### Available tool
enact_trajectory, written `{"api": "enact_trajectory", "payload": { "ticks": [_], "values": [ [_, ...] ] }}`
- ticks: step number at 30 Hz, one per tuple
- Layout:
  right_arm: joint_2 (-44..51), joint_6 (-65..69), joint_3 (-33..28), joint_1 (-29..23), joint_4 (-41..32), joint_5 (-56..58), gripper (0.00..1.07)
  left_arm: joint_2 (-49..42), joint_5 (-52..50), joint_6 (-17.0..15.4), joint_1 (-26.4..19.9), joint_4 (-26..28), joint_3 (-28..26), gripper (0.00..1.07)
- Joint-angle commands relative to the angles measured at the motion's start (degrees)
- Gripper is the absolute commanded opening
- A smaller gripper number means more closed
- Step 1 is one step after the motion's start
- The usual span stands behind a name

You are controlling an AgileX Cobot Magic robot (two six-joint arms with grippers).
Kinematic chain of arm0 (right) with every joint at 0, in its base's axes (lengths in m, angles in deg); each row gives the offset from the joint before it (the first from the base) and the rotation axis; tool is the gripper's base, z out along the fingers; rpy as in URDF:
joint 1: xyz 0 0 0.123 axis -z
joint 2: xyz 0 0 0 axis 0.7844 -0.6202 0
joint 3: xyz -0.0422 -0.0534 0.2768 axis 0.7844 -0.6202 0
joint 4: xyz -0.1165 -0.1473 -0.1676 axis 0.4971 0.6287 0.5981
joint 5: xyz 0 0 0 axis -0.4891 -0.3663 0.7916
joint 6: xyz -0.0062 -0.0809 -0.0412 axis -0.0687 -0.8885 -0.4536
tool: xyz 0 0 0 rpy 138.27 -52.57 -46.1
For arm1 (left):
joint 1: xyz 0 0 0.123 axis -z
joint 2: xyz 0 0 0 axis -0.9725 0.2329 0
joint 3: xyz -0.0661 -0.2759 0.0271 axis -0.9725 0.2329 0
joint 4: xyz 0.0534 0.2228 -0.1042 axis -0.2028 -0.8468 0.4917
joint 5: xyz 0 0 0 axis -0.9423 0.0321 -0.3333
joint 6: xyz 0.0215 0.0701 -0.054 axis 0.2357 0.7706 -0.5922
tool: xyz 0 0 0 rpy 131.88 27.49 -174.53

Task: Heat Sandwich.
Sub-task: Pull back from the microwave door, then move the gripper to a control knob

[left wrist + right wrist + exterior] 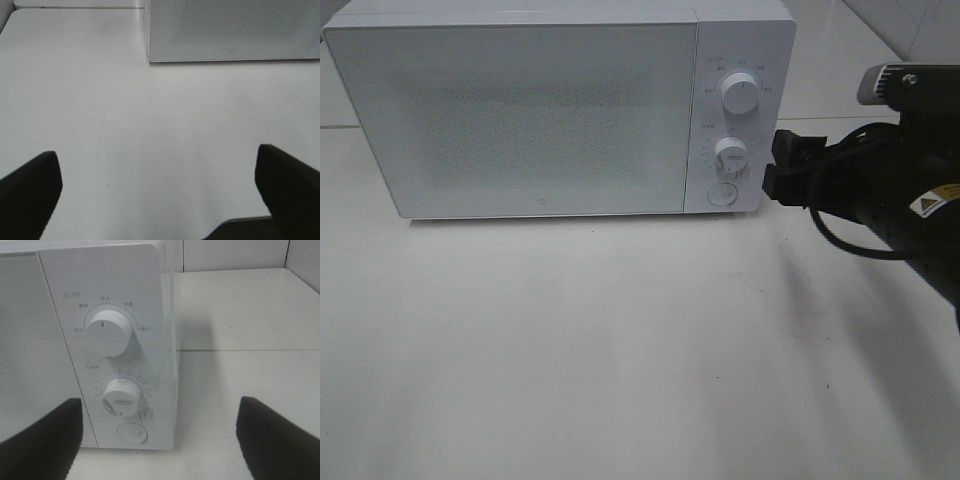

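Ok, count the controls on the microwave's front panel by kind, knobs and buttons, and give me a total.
Knobs: 2 (upper knob, lower knob)
Round button: 1
Total: 3

The microwave's door is a frosted, dotted panel, and nothing behind it can be made out in any view. In the exterior high view the lettering around the upper knob and lower knob is too small to read. The right arm is cut off by the picture's right edge, and the right end effector blurs into one dark mass beside the control panel. In the right wrist view its fingers are blurred dark wedges cut by the lower edge. The left end effector shows the same way in the left wrist view, where only the microwave's lower corner shows.
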Motion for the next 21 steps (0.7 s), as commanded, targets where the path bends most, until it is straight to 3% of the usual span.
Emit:
{"api": "enact_trajectory", "payload": {
  "ticks": [1,8,21],
  "values": [
    [-3.38,-0.86,1.43,-3.04,-5.16,-4.64,0.76,-1.32,-0.63,-0.29,-0.06,0.11,0.00,0.98],
    [-9.80,-5.10,5.79,-7.16,-8.31,-6.82,0.76,-1.32,-0.63,-0.29,-0.06,0.11,0.00,0.98],
    [-20.86,-4.93,14.38,-7.28,-8.31,-9.28,0.76,-1.32,-0.63,-0.29,-0.06,0.11,0.00,0.98]
  ]
}}
